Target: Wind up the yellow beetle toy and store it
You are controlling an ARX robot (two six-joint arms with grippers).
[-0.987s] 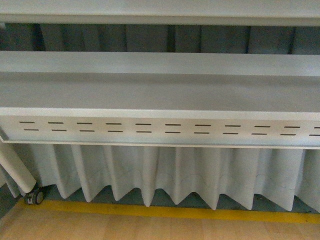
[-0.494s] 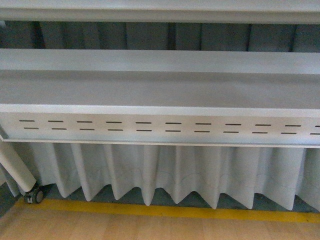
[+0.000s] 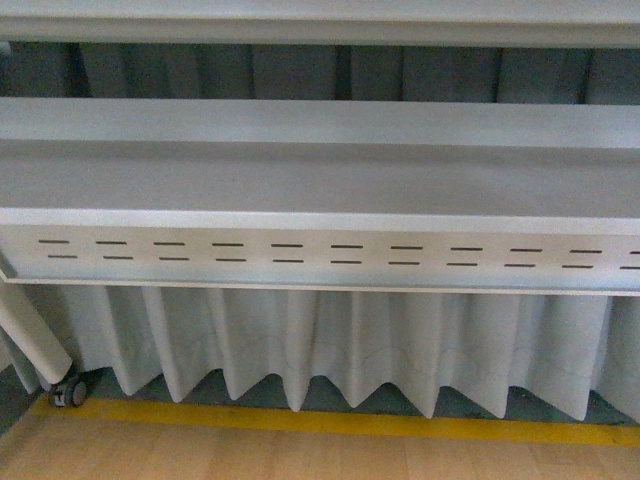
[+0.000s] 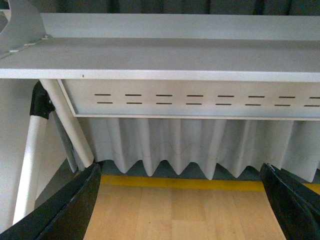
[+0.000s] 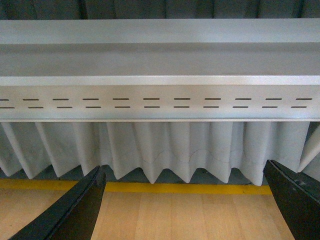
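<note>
Across the front view: a grey table (image 3: 320, 190) is filling most of the frame, its flat top is sitting bare, and neither arm is showing up here.
Toy: the yellow beetle toy isn't turning up in any of the 3 views, so I can't say where it's sitting.
Table edge: a slotted panel (image 3: 320, 256) is running along the front, with 2 rows of short dark dashes going from 9 o'clock to 3 o'clock.
Under the table: a pleated grey skirt (image 3: 330, 350) is hanging below the panel, hem zigzagging near the floor.
Floor: a wooden floor (image 3: 300, 455) is showing at 6 o'clock, with a yellow stripe (image 3: 330, 422) running just beyond it under the skirt.
Leg: a white table leg (image 3: 30, 335) is slanting down at 8 o'clock, with a small caster wheel (image 3: 68, 393) sitting at its foot.
Left claw: the left gripper (image 4: 180, 200) is hanging released, its 2 black fingers (image 4: 70, 210) spread wide apart with only floor between them, nothing grasped.
Right claw: the right gripper (image 5: 185, 200) is looking the same, black fingers (image 5: 75, 210) splayed wide, nothing in between.
Both wrist views: they're facing the same table front, slotted panel and skirt, with a white strut (image 4: 30, 160) standing at the side in the left one.
</note>
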